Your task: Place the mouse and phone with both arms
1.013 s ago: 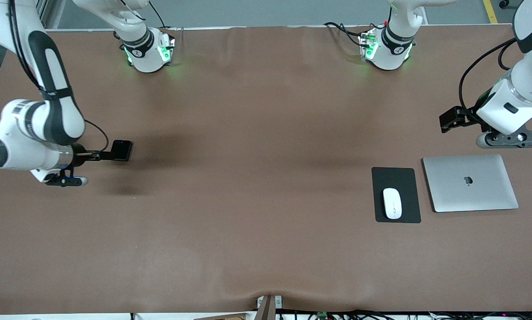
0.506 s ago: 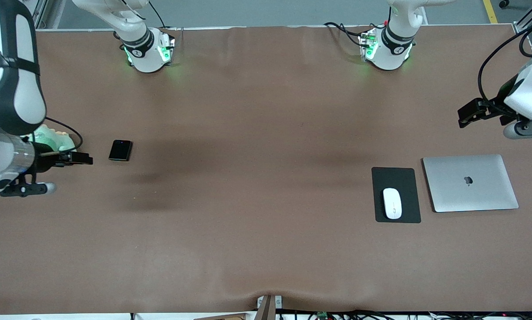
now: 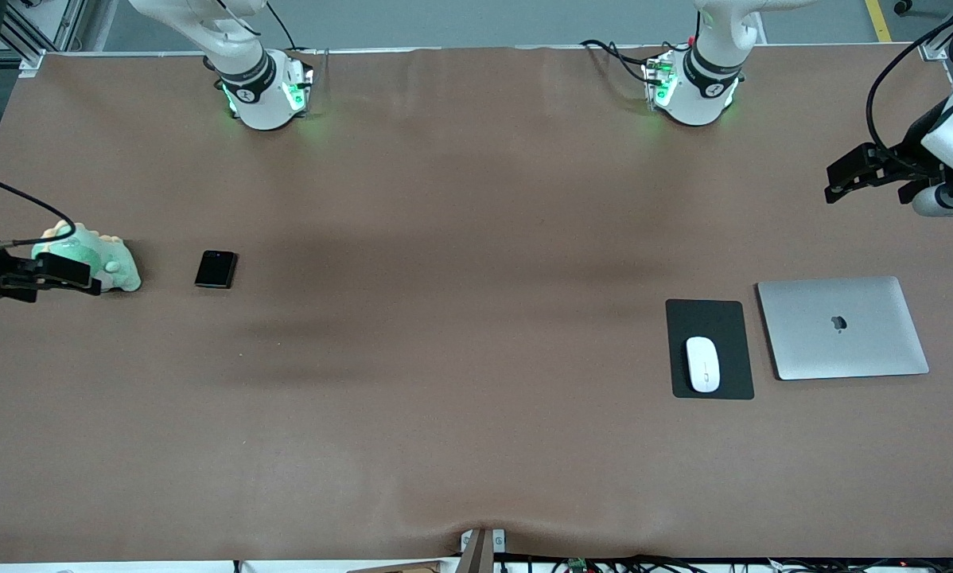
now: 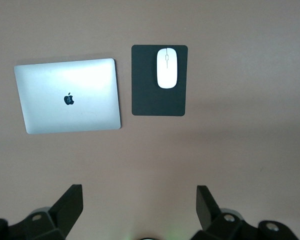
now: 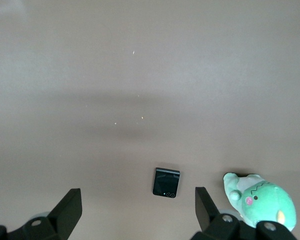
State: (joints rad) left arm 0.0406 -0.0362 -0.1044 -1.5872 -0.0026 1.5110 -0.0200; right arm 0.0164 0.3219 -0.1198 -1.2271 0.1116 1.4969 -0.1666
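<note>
The black folded phone (image 3: 215, 269) lies flat on the brown table toward the right arm's end; it also shows in the right wrist view (image 5: 166, 182). The white mouse (image 3: 703, 364) lies on a dark mat (image 3: 709, 317) toward the left arm's end and shows in the left wrist view (image 4: 166, 68). My right gripper (image 3: 79, 275) is open and empty, raised over a green plush toy (image 3: 109, 263) at the table's end, apart from the phone. My left gripper (image 3: 842, 177) is open and empty, high over the table's end, above bare cloth (image 4: 140, 200).
A closed silver laptop (image 3: 842, 327) lies beside the mat, toward the left arm's end; it also shows in the left wrist view (image 4: 67, 95). The green plush toy (image 5: 262, 200) sits beside the phone at the right arm's end. Both arm bases stand along the table edge farthest from the front camera.
My right gripper drew away from the phone toward the table's end, leaving the phone on the table and uncovering the plush toy. My left gripper rose and moved away from the laptop.
</note>
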